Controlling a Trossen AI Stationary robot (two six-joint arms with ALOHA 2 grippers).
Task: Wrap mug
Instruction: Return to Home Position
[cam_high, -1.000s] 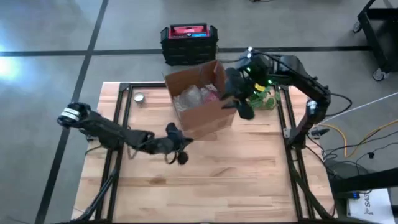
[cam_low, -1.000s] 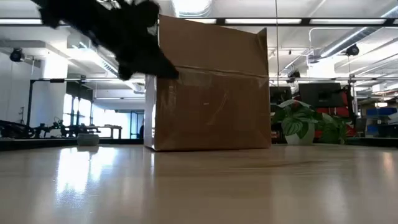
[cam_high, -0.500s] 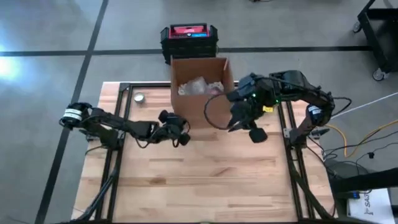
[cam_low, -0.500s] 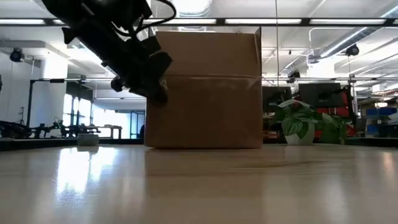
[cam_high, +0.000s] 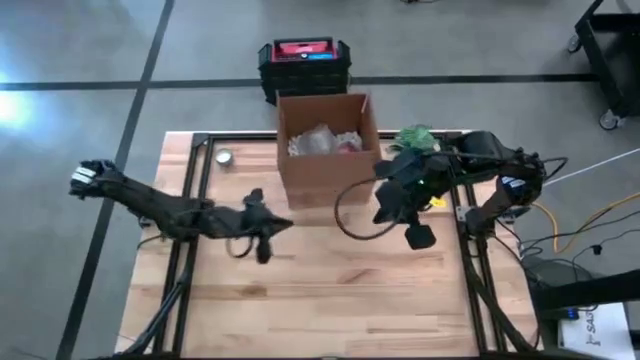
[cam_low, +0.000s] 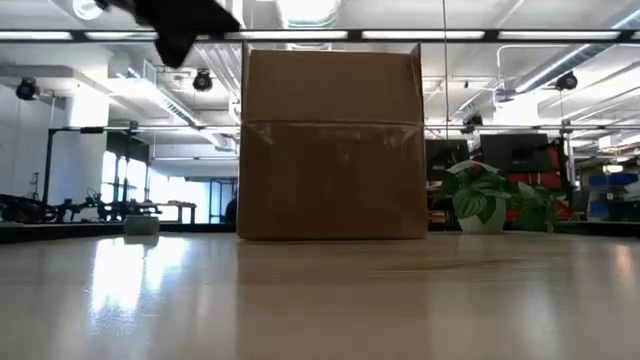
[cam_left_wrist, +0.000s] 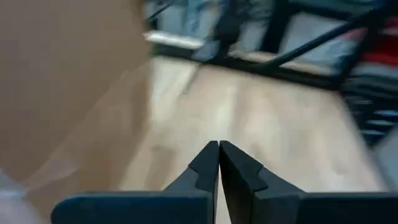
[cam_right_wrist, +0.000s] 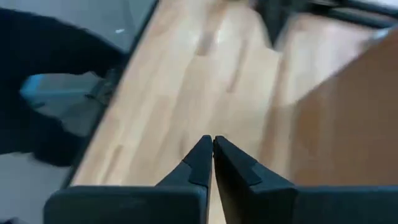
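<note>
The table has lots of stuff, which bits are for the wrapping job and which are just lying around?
For the job:
cardboard box
wrapping stuff in the box

Just lying about:
potted plant
small round thing
black and red case

No mug shows.

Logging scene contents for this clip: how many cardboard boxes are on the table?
1: an open cardboard box at the table's far edge, near the middle, holding crumpled wrapping; nothing shows behind it in the low view.

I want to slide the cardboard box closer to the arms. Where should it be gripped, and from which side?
Probably the top rim of the cardboard box on the wall nearest the arms, approached from above. It stands upright and open-topped, so that thin edge fits between fingers; the flat sides offer nothing to pinch. Both end effectors, left and right, are shut and must open first.
</note>
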